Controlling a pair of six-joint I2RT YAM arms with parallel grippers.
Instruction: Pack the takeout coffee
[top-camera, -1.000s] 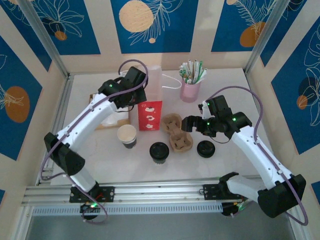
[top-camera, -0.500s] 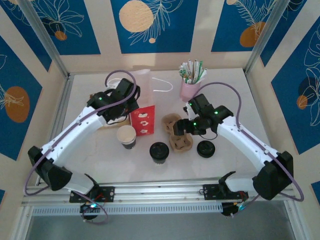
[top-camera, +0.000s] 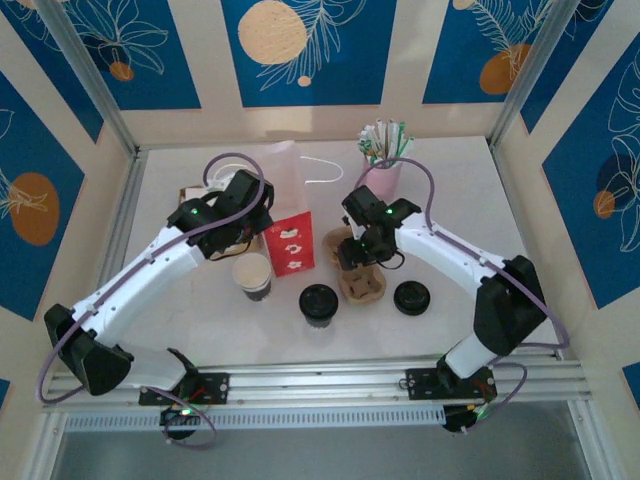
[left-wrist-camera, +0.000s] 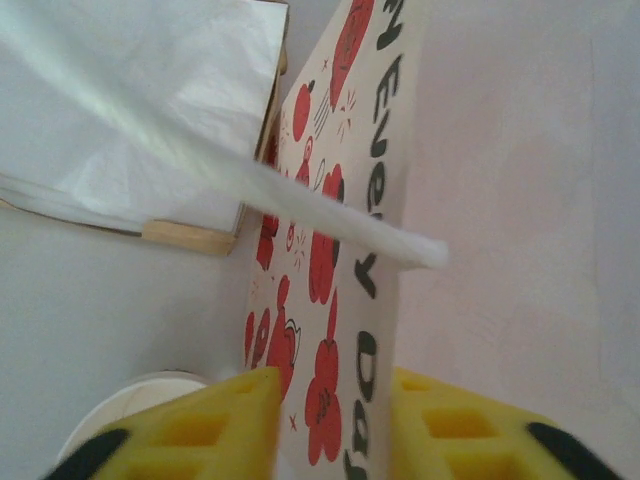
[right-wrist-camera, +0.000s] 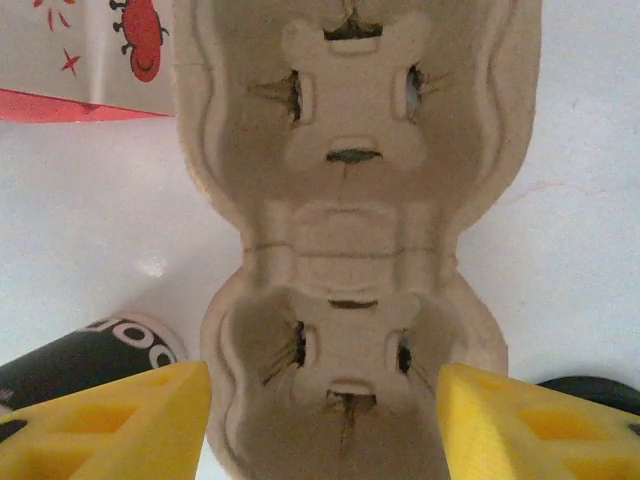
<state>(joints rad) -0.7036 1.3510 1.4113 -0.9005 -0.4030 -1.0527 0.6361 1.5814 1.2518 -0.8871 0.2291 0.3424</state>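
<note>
The left jaws hang high against the near side of the red-and-white printed paper bag (top-camera: 291, 237). In the wrist view their yellow fingers (left-wrist-camera: 215, 425) stand a little apart, a narrow gap, with the bag's printed panel (left-wrist-camera: 340, 200) showing in it. I cannot tell whether either pad touches the paper, and nothing looks clamped. The bag's white handle (left-wrist-camera: 300, 195) crosses in front, and a wooden holder of white napkins (left-wrist-camera: 150, 120) sits just beside the bag.

The takeout coffee (top-camera: 253, 272) stands upright and uncovered on the tabletop (top-camera: 460, 200), close in front of the bag's near left corner and just under the left arm's wrist. Its pale rim (left-wrist-camera: 140, 400) shows right beside the left finger. Neither arm has hold of it.

The right jaws are down over the brown pulp cup carrier (top-camera: 359, 268). Their fingers (right-wrist-camera: 110, 420) are spread wide, one on each side of the carrier's near well (right-wrist-camera: 345, 340), and are not squeezing it. Whether they brush its rim I cannot tell.

A black lidded cup (top-camera: 318, 303) stands near the carrier's left, a loose black lid (top-camera: 411, 297) on its right, and a pink cup of wrapped straws (top-camera: 381, 165) stands further back.
</note>
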